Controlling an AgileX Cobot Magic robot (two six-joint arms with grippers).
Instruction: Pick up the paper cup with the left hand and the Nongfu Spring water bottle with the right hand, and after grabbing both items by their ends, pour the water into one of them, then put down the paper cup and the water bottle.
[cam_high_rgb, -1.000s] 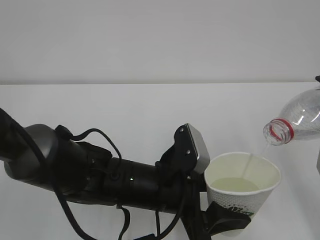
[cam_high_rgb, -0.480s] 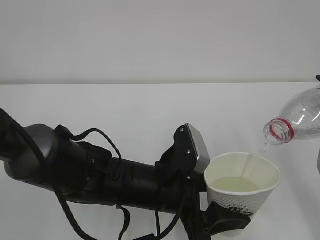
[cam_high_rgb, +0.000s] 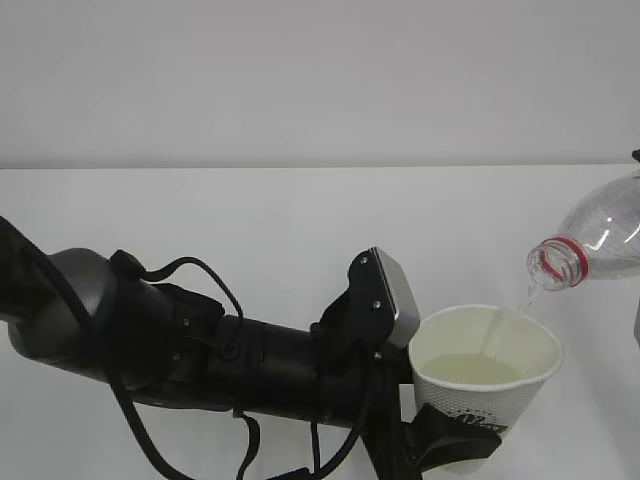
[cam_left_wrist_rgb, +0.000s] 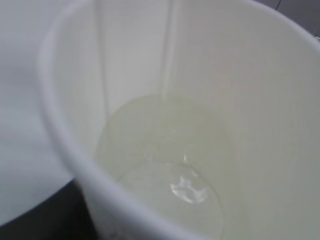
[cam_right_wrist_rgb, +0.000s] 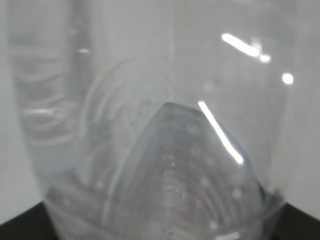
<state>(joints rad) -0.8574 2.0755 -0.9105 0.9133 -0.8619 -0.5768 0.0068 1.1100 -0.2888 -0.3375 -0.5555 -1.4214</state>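
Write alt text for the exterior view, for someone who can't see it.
A tilted clear water bottle at right pours a thin stream of water into a white paper cup held up by the black left arm's tool. The cup is partly filled, above a white table.
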